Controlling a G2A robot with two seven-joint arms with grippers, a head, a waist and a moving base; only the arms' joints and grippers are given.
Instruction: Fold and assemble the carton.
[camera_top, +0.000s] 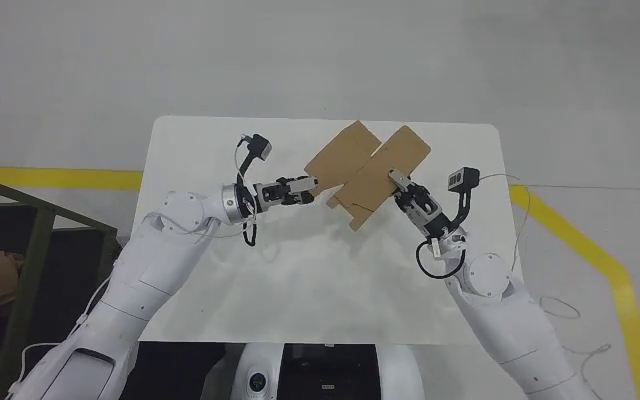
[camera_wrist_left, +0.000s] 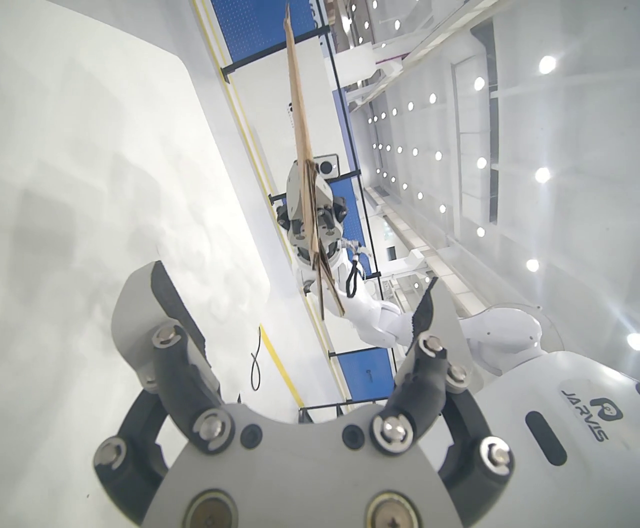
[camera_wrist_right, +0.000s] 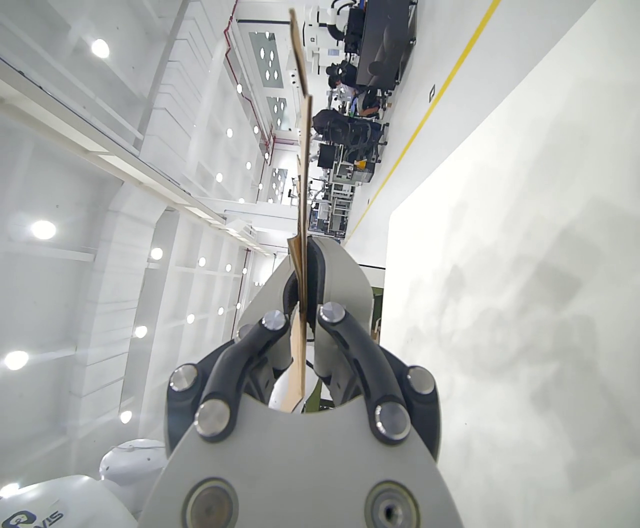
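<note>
The fingers (camera_wrist_right: 345, 280) of the right gripper (camera_wrist_right: 302, 260) are pressed together on the flattened brown carton (camera_wrist_right: 301, 200), pinching it by one edge, and the sheet stands edge-on out of the jaws, lifted off the white table (camera_wrist_right: 525, 250). The fingers (camera_wrist_left: 150, 300) of the left gripper (camera_wrist_left: 292, 295) are spread wide with nothing between them, facing the carton's thin edge. Seen from above, the carton hangs over the far middle of the table between the two grippers, the left one near its left corner
</note>
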